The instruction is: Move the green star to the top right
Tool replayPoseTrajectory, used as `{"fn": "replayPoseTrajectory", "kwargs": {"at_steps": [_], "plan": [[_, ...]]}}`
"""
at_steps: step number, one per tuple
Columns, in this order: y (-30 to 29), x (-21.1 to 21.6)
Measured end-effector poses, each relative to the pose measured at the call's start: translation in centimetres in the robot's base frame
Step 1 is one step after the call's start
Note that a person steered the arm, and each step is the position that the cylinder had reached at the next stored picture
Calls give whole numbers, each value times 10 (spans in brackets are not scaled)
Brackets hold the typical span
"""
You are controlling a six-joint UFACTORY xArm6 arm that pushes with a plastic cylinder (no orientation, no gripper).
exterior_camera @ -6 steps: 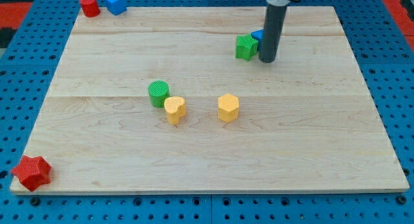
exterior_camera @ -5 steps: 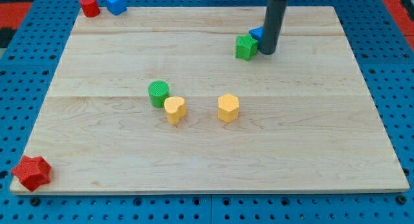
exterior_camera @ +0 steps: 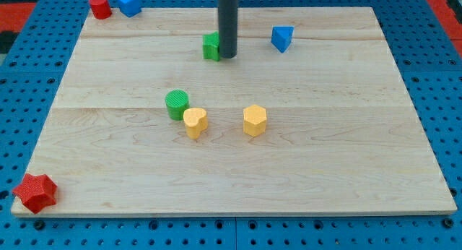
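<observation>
Your tip (exterior_camera: pixel 228 56) touches one green star (exterior_camera: pixel 211 46); eight blocks total on wooden board (exterior_camera: pixel 346 170), blue pegboard (exterior_camera: pixel 447 98) around.

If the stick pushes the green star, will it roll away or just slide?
Probably slide. The green star sits flat and squat on the smooth wooden board, so it shouldn't roll or tip. It looks small and likely light. My tip touches its right side, off centre perhaps, so the star's points may make it spin.
</observation>
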State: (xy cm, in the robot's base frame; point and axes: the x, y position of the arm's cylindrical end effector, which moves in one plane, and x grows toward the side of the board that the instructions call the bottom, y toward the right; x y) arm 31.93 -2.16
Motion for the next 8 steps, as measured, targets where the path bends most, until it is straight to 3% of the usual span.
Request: {"fn": "replayPoseTrajectory", "kwargs": {"at_steps": [2,3,5,7,8], "plan": [[-52,20],[-68,1],[-43,-9],[19,-35],[-4,-41]]}}
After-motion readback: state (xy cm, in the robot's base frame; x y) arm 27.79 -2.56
